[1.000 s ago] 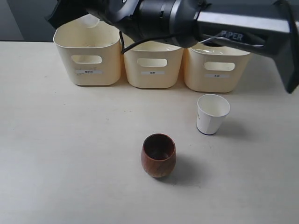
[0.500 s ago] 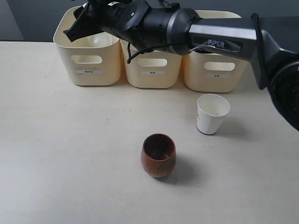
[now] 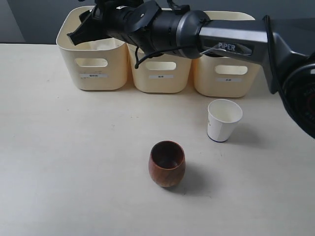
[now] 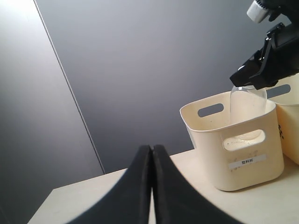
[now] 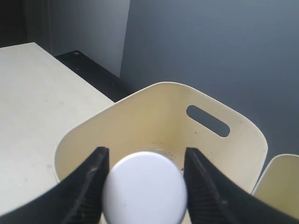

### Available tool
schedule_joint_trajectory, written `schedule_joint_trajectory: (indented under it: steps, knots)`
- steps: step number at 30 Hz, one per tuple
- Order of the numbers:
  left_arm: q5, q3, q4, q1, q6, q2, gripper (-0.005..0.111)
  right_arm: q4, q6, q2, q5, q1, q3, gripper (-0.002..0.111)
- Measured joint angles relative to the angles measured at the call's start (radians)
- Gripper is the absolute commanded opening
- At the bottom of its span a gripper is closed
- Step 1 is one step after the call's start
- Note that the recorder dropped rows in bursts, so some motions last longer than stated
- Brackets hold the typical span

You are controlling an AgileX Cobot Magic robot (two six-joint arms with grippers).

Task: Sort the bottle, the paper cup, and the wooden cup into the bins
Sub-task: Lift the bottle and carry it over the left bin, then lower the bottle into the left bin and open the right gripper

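Observation:
My right gripper reaches across to the left bin and is shut on the bottle. Its white cap sits between the two fingers. The clear bottle hangs upright inside that bin, its base above the bin floor. On the table stand the wooden cup in the front middle and the white paper cup to its right, both upright. My left gripper is shut with nothing in it, high over the table left of the bins.
The middle bin and right bin stand in a row with the left one along the table's far edge. The right arm's dark body stretches across above all three. A dark wall lies behind.
The right arm has come down and moved back over the left bin, lowering the bottle into it. In the last half second it barely moved. Both cups stay put.

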Motion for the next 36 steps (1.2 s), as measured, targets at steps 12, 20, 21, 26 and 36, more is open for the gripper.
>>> schedule_joint_trajectory:
  steps: [12, 20, 21, 26, 36]
  knots:
    - [0.000, 0.000, 0.000, 0.000, 0.000, 0.000, 0.000, 0.021, 0.003, 0.000, 0.000, -0.002, 0.000, 0.049]
    - [0.000, 0.000, 0.000, 0.000, 0.000, 0.000, 0.000, 0.030, 0.003, 0.000, -0.009, -0.004, 0.000, 0.070]
    - [0.000, 0.000, 0.000, 0.000, 0.000, 0.000, 0.000, 0.032, 0.003, 0.000, -0.013, -0.004, 0.000, 0.070]
    - [0.000, 0.000, 0.000, 0.000, 0.000, 0.000, 0.000, 0.036, 0.003, 0.000, -0.022, -0.004, 0.000, 0.070]
    - [0.000, 0.000, 0.000, 0.000, 0.000, 0.000, 0.000, 0.042, 0.003, 0.000, -0.026, -0.004, 0.000, 0.069]
